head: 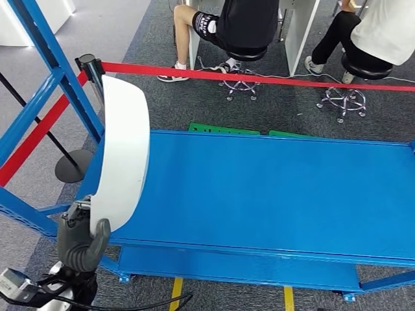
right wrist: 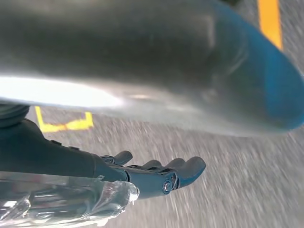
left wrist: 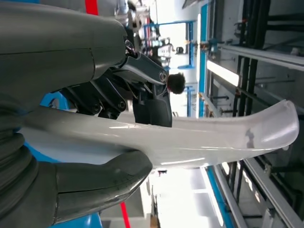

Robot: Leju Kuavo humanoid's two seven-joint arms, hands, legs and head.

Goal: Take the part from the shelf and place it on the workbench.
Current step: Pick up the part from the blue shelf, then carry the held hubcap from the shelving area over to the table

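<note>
The part [head: 122,155] is a white, curved, shell-like panel. My left hand [head: 80,243] grips its lower end and holds it upright over the left end of the flat blue surface [head: 274,194]. In the left wrist view the part [left wrist: 215,140] runs out long and smooth from between the thumb [left wrist: 100,185] and the dark fingers [left wrist: 143,71]. My right hand [right wrist: 157,173] hangs over grey carpet with its fingers stretched out and nothing in them.
Blue frame beams [head: 48,71] rise at the left. A red barrier tape [head: 254,78] runs behind the surface from a black post [head: 91,65]. Two people sit on stools beyond it [head: 244,26] [head: 377,32]. Green pieces [head: 222,129] lie at the far edge.
</note>
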